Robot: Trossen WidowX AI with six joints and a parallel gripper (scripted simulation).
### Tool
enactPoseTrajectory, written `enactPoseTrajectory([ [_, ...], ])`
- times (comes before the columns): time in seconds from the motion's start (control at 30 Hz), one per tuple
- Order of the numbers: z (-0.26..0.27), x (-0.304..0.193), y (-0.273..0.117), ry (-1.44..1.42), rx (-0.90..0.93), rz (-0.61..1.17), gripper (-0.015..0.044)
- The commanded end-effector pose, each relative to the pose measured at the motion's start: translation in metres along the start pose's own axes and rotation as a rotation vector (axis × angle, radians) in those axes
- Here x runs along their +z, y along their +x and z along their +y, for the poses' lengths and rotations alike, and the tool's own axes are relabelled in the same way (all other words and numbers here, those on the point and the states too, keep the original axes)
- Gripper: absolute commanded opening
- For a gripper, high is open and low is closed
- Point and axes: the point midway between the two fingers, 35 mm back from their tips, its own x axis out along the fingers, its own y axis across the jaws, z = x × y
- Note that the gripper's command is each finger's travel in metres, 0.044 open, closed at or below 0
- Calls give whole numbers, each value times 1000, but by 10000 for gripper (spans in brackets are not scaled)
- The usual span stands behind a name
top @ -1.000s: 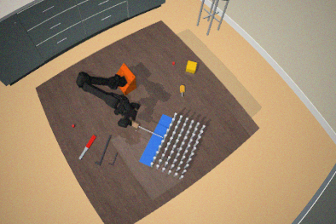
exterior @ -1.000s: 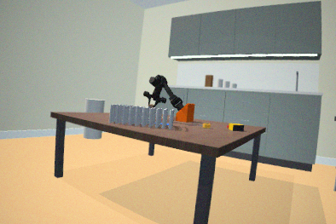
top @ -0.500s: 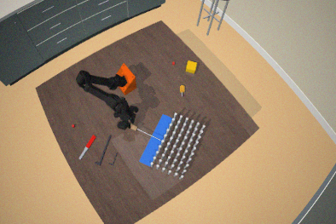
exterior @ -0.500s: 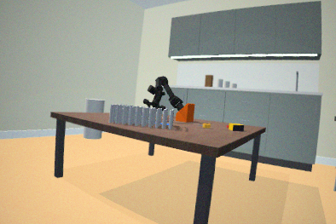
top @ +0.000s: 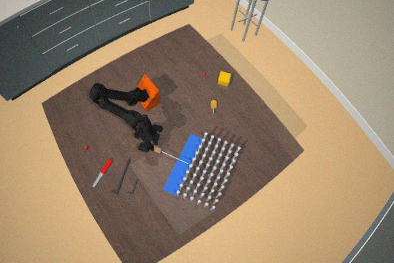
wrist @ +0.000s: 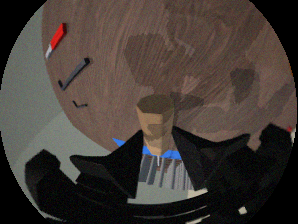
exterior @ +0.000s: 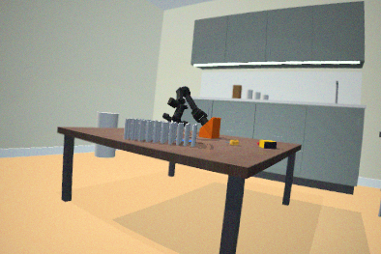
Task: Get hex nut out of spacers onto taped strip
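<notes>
My gripper is shut on the tan handle of a thin-shafted tool. The shaft runs over the blue taped strip, and its tip appears at the front row of spacers; its height and any contact are unclear. The grey metal spacers stand upright in rows behind the strip. The hex nut cannot be made out in any view. A long dark hooked rod and a small dark hex key lie apart from the spacers.
A red-handled knife lies near the hooked rod. An orange block is the base of the arm. A yellow block and a small orange-handled screwdriver lie beyond one end of the spacer field.
</notes>
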Motion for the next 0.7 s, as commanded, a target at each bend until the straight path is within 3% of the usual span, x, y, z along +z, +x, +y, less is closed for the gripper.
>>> enactPoseTrajectory([
  [0.0, 2, -4, 0, 6, 3, 8, 0],
  [0.67, 4, -12, 4, 11, 6, 7, 0],
])
